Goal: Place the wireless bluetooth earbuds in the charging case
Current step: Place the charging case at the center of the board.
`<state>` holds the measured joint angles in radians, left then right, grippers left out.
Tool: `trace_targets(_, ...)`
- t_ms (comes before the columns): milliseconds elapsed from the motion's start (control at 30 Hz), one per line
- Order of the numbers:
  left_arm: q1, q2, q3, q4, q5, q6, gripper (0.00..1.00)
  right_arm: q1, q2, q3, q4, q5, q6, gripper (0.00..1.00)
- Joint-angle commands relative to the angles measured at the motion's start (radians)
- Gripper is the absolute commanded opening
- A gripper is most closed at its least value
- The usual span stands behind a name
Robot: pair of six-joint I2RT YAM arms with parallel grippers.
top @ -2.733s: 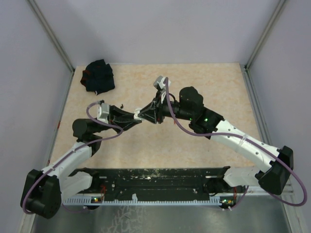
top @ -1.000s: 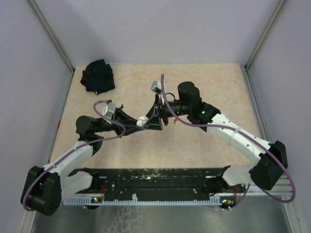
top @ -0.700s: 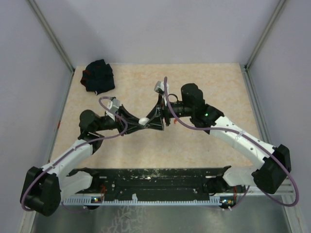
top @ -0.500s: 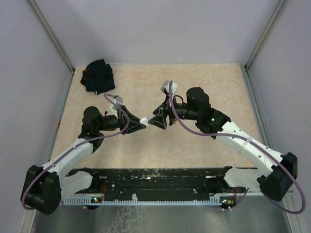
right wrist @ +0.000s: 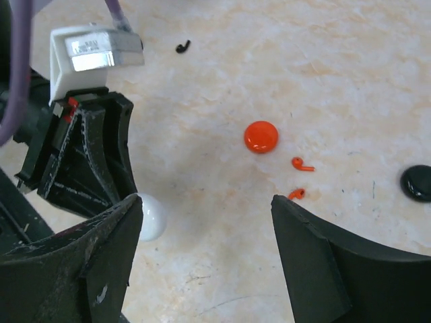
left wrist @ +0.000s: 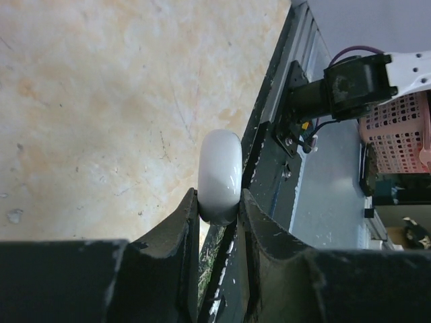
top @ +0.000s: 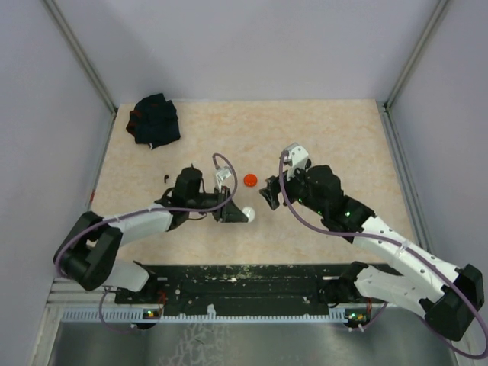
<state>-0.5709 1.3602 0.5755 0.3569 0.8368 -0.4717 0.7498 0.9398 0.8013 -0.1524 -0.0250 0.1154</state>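
Left gripper (left wrist: 219, 217) pinched snug on the white charging case (left wrist: 221, 171); right gripper (right wrist: 205, 210) spread wide, empty — two red earbuds (right wrist: 296, 194) lie loose at its two o'clock. Tiny, light, probably slippery — pinch gently across the body.

A smooth white rounded charging case (left wrist: 220, 171) is held in the air, pinched across its flat faces by the left gripper (left wrist: 219, 202). Farther out on the tabletop (right wrist: 337, 81) lies a flat round red case (right wrist: 261, 136). A tiny curled red earbud (right wrist: 302, 163) and a second red earbud (right wrist: 296, 194) lie near it. A round black case (right wrist: 417, 183) lies past them, and a tiny black earbud (right wrist: 182, 47) sits well apart.
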Motion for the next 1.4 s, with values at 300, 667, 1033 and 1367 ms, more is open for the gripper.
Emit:
trace_targets(300,-0.182,0.375,0.152,0.031,-0.151,-0.108,0.08,0.000,-0.060,-0.096,0.093,0.101,0.024,0.77)
trace_targets(667,-0.195,0.434,0.242,-0.196,-0.323,-0.072,0.39,0.000,-0.061,-0.105,0.096,0.095,0.030,0.77)
trace_targets(1033,-0.198,0.351,0.267,-0.340,-0.450,-0.020,0.70,0.001,-0.048,-0.092,0.077,0.126,0.030,0.79)
trace_targets(1367,-0.191,0.171,0.272,-0.495,-0.550,0.059,0.89,-0.001,-0.046,-0.084,0.075,0.200,0.055,0.94)
